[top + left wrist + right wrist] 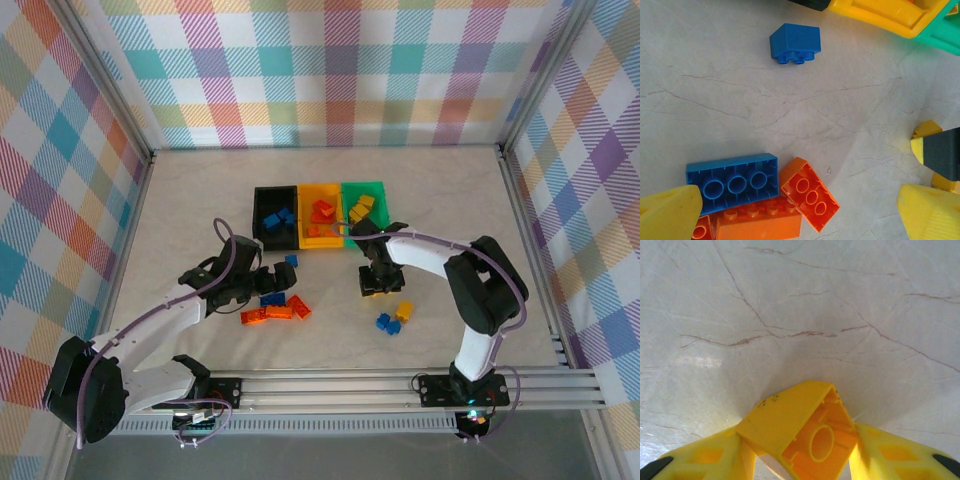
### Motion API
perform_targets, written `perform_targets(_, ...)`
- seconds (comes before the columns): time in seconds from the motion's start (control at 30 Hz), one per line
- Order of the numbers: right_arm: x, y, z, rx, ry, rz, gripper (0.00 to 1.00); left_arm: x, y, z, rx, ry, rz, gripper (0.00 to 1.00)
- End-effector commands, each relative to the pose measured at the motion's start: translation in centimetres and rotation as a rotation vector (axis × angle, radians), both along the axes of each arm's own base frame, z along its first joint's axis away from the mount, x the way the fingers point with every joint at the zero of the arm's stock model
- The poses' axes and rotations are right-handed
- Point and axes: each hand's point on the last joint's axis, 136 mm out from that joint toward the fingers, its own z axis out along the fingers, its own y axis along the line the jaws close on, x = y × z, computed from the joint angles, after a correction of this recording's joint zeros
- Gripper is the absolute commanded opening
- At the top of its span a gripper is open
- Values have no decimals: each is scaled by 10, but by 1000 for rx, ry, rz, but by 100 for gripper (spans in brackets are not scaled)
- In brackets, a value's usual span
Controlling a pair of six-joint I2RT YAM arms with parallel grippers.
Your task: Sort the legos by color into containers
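My right gripper [801, 462] clenches a small yellow plastic brick [790, 425]; my left gripper [800, 212] gapes above a long blue plastic brick [732, 176] and orange plastic bricks [809, 194] near the table [790, 110]'s front edge.

Bare table [170, 220] either side of the containers [322, 243]; loose legos [275, 312] clustered in front.

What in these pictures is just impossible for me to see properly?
Right wrist view: the yellow brick in the right gripper runs off the bottom edge, so its full length is hidden.
Left wrist view: the orange bricks are cut by the bottom edge, one partly behind a finger of the left gripper.
Top view: bricks inside the green bin are too small to count; the right arm covers its near corner.
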Motion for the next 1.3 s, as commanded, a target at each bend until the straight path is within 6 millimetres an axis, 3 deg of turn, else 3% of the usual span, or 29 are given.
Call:
perform_targets(0.0,19,5,7,25,-122,35,43,3,-1,5,-16,-9,0,100)
perform_targets(0.27,24,4,36,57,-216,45,41,5,-4,8,-21,-9,-2,100)
perform_targets(0.4,36,7,64,81,-297,51,41,7,-4,11,-14,-12,-11,100)
perform_targets(0.53,69,19,98,125,-385,37,41,8,-4,15,-6,-23,-16,100)
perform_targets(0.63,101,24,110,145,-426,6,41,10,-4,16,-2,-27,-18,100)
perform_targets(0.83,165,28,107,130,-447,-52,41,11,-3,19,35,-19,-38,100)
perform_targets(1.0,204,32,98,126,-451,-70,45,9,1,15,57,-8,-36,100)
perform_targets(1.1,218,34,97,127,-459,-72,56,8,2,14,64,-1,-36,100)
perform_targets(1.27,218,38,123,184,-508,-81,73,4,6,17,87,2,-46,100)
